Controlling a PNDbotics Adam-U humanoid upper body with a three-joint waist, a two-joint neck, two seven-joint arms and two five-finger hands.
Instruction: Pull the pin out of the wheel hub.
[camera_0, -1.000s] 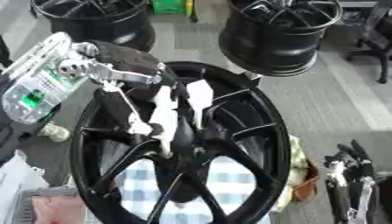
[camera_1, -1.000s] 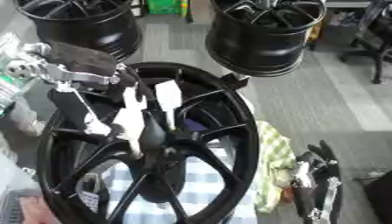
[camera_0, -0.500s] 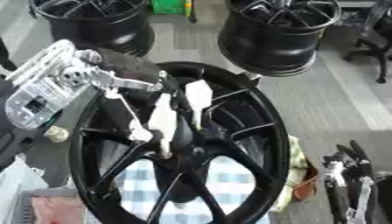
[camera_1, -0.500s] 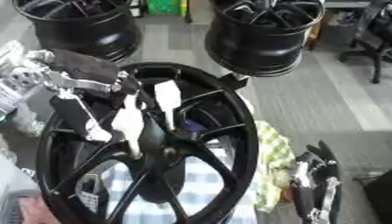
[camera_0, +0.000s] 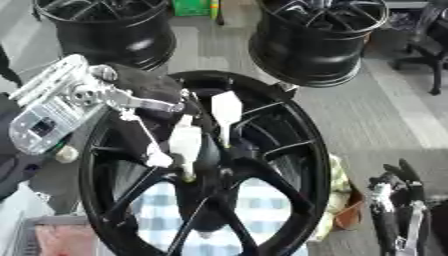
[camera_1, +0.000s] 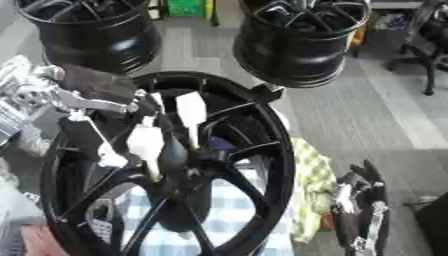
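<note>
— So, what's in view?
— Black wheel hub (camera_0: 219, 175) fills the near centre. Left hand (camera_0: 149, 107) reaches into its spokes, black fingers (camera_0: 185, 142) spread; the pin itself isn't discernible.
— Risk?
— Fingers could snag on spokes, jolting the hub.

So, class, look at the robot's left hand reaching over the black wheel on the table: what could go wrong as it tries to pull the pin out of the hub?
1. The left hand reaches across the rim of the wheel, so its black fingers could snag on a spoke as they pull back.
2. The pin itself cannot be made out at the hub, so the fingers may close on the wrong spot.
3. The right hand rests off to the side, so nothing visibly steadies the wheel; it might shift.
</note>
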